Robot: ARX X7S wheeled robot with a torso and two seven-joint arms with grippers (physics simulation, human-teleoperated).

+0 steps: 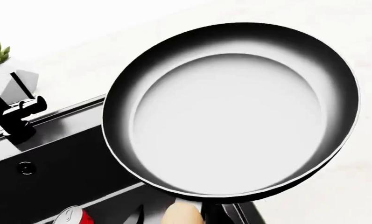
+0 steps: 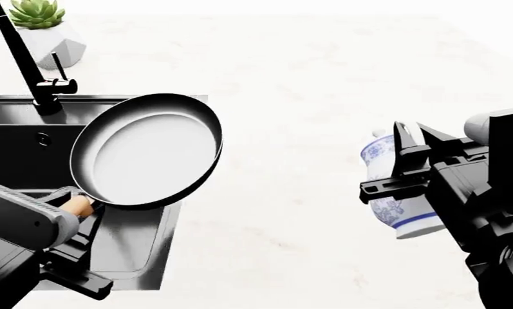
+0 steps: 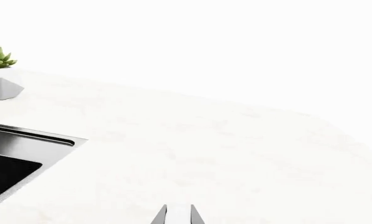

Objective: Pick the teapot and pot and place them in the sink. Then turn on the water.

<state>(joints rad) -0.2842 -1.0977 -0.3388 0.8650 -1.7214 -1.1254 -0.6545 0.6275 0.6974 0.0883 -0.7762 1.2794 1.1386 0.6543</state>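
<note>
My left gripper (image 2: 83, 207) is shut on the light wooden handle of the pot (image 2: 149, 149), a black frying pan with a pale inside. It holds the pan level above the right end of the black sink (image 2: 16, 138). In the left wrist view the pot (image 1: 232, 109) fills the frame, with the handle between the jaws of the gripper (image 1: 176, 215). The blue-and-white teapot (image 2: 387, 187) hangs tilted against my right gripper (image 2: 415, 132). The jaws stand nearly together; the teapot's handle is hidden behind the gripper. The right wrist view shows only the fingertips of the gripper (image 3: 178, 215). No water falls from the faucet (image 2: 24, 58).
A white faceted planter with a succulent (image 2: 46, 32) stands behind the faucet. A red-and-white can (image 1: 73, 217) shows in the sink (image 1: 61, 163). White counter (image 2: 325, 96) lies between the sink and the teapot. The sink's corner (image 3: 11, 149) shows in the right wrist view.
</note>
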